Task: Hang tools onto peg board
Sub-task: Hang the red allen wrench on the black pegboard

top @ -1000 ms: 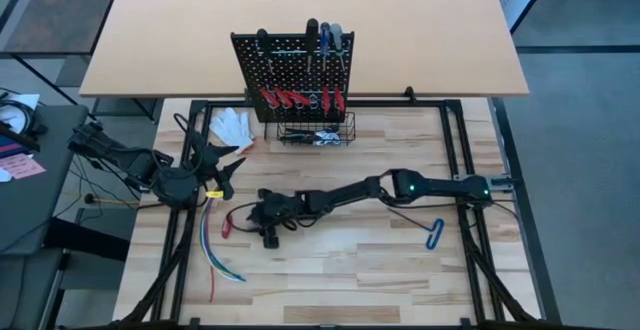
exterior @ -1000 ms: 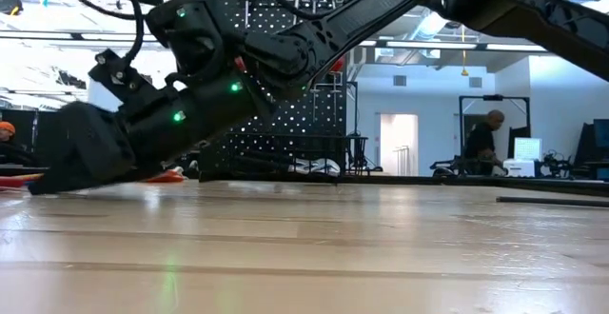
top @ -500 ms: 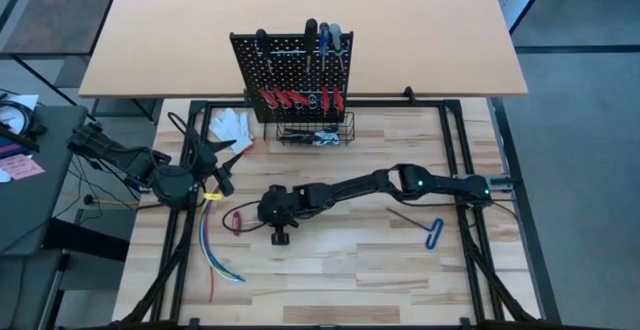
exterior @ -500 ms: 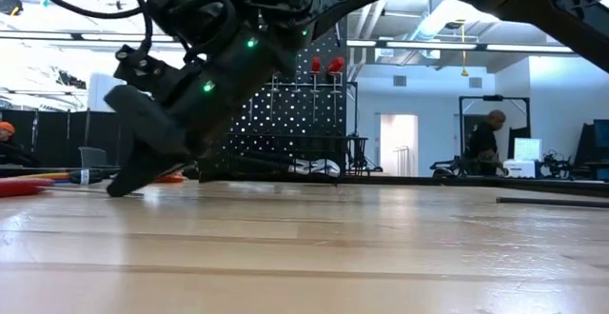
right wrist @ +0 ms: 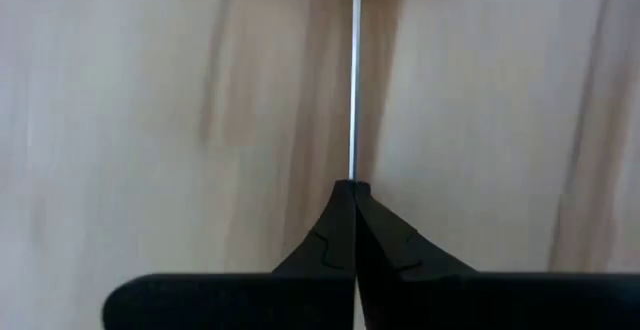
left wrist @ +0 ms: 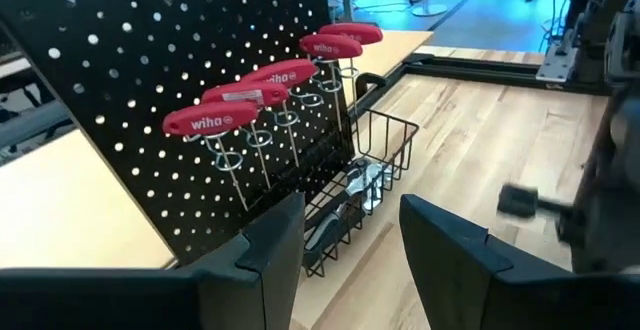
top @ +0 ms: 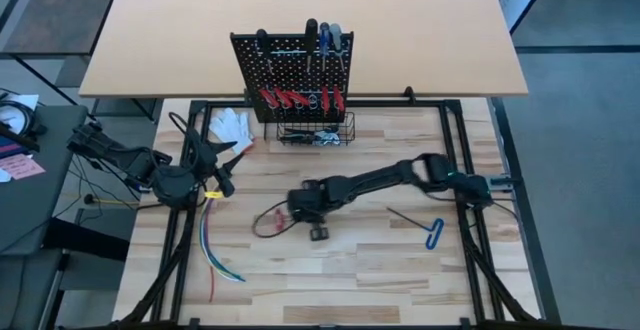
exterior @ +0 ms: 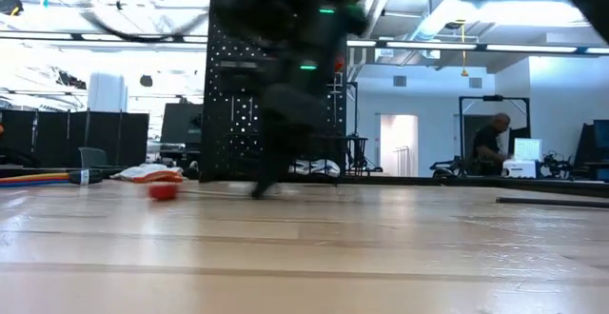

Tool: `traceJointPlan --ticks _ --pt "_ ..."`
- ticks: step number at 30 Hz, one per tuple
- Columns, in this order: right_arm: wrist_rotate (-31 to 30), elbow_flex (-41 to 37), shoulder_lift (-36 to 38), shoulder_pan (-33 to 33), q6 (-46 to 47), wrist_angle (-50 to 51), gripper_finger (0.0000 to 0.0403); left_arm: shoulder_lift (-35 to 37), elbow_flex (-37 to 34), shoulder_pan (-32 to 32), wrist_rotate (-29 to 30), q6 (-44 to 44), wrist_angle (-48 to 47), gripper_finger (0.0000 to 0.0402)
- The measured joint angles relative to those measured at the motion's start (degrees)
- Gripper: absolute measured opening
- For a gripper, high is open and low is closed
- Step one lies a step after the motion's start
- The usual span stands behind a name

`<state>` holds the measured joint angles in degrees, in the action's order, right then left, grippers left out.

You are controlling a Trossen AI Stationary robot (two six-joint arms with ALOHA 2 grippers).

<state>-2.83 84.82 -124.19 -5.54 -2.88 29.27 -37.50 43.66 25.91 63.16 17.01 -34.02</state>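
Observation:
A T-shaped hex key with a red handle (top: pixel 262 221) and a thin metal shaft lies near the middle of the table. My right gripper (top: pixel 289 213) is shut on that shaft. In the low view the red handle (exterior: pixel 164 191) sits down at the tabletop. The black peg board (top: pixel 293 68) stands at the table's far side, with red-handled tools (left wrist: pixel 270 75) hanging in its rings and a wire basket (top: pixel 316 130) below them. My left gripper (left wrist: pixel 350 240) waits open at the table's left, facing the board. A blue-handled hex key (top: pixel 433 232) lies at the right. My right gripper pinches the hex key's bare metal shaft (right wrist: pixel 353 170) between its two fingertips, at the end away from the red handle. The fingers come from above and stand nearly upright over the shaft. The red handle end (top: pixel 262 221) is down at the table.
A white glove (top: pixel 232 125) lies left of the basket. A bundle of coloured wires (top: pixel 210 248) lies at the near left. A black frame rail (top: pixel 455 140) borders the wooden work area. Bare wood lies near the front edge.
My right gripper has drawn back toward the table's right edge and tipped steeply downward. The red-handled hex key has slid along the table to the right with it, handle trailing.

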Motion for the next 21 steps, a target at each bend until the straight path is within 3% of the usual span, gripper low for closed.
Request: traceJointPlan --ticks 5,9,15,21 --pt "-0.04 -23.43 12.16 -0.76 5.66 -24.06 0.0010 0.00 0.00 0.00 0.00 0.93 -0.11 0.0159" --pt "-0.42 -33.16 16.15 -0.61 10.08 -38.67 0.0034 0.00 0.00 -0.01 0.00 2.14 -0.12 0.0159" --pt "-0.48 -32.23 16.44 0.13 11.03 -45.81 0.0115 -0.07 0.00 -0.02 0.00 2.74 -0.11 0.0159" --pt "-0.07 -25.72 7.11 -0.50 11.34 -48.61 0.0191 -0.11 0.00 -0.02 0.00 2.28 0.06 0.0159"
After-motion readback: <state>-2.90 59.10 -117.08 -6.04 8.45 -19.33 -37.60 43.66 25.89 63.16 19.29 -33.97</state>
